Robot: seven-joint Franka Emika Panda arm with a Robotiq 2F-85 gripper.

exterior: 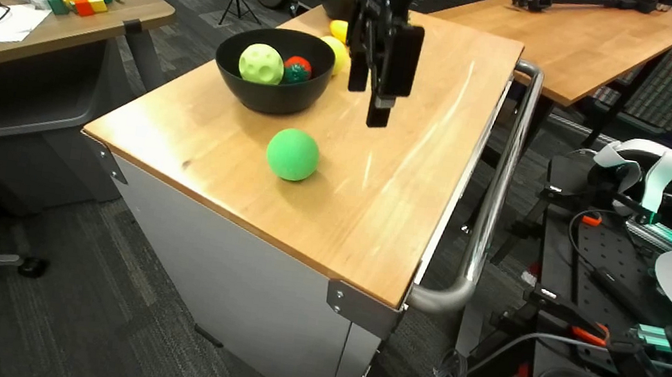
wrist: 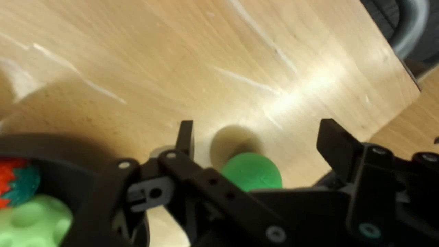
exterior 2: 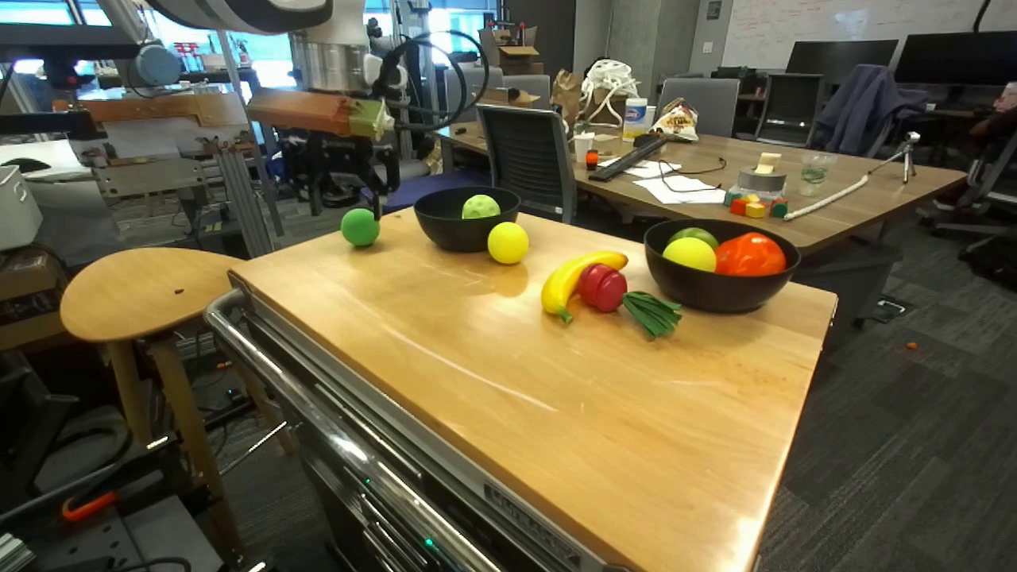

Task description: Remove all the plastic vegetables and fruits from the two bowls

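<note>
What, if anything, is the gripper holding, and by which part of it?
Nothing is held: the gripper is open, and the green ball sits on the table, untouched.

A hand could slide over the wide bare part of the light brown wooden table top (exterior 2: 524, 357) by the shiny metal rail (exterior 2: 349, 449). Between the round black bowl (exterior 2: 445, 232) and the other round black bowl (exterior 2: 715, 292), a smooth yellow ball (exterior 2: 508, 243), a curved yellow banana (exterior 2: 562, 282), a round red toy (exterior 2: 604, 287) and green leaves (exterior 2: 651, 312) get in the way. Some bare wood lies between the first bowl and a smooth green ball (exterior: 292, 154).
</note>
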